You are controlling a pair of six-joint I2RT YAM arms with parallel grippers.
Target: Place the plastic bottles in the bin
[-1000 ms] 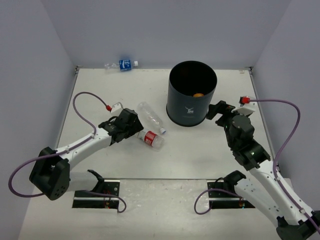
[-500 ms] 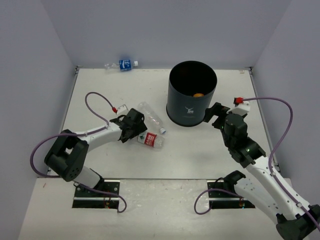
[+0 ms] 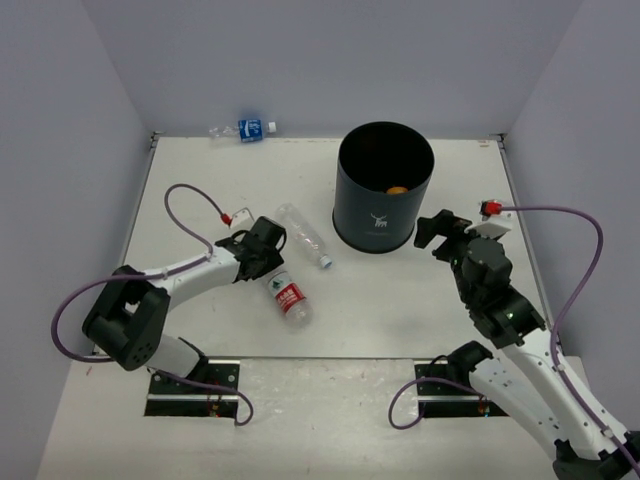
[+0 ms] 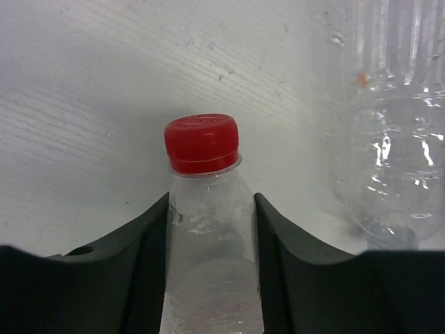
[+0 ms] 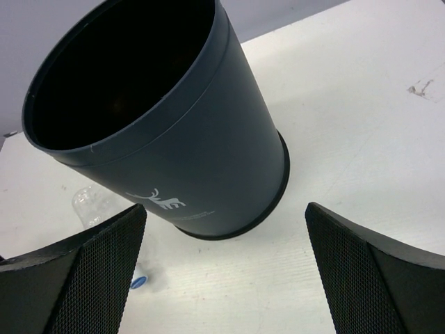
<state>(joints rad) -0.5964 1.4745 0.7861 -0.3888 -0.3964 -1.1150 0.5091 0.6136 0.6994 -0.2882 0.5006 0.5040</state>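
My left gripper [image 3: 264, 258] [image 4: 211, 198] is shut on the neck of a clear plastic bottle [image 3: 289, 298] with a red cap [image 4: 201, 142] and a red label. That bottle lies on the table, and its body sticks out toward the near edge. A clear unlabelled bottle [image 3: 303, 236] [image 4: 393, 139] lies just beyond it. A blue-labelled bottle [image 3: 246, 129] rests against the back wall. The black bin [image 3: 385, 190] [image 5: 160, 125] stands upright, with something orange [image 3: 397, 189] inside. My right gripper [image 3: 440, 228] [image 5: 226, 207] hangs open beside the bin's right side, holding nothing.
White walls close off the table at the back and on both sides. The left arm's purple cable [image 3: 190, 195] loops over the table behind that arm. In the right wrist view, the clear bottle's cap end [image 5: 138, 282] shows left of the bin's base.
My left gripper has shut on the red-capped bottle, and the bottle's body has swung toward the near edge. The right arm shifted slightly, still open.
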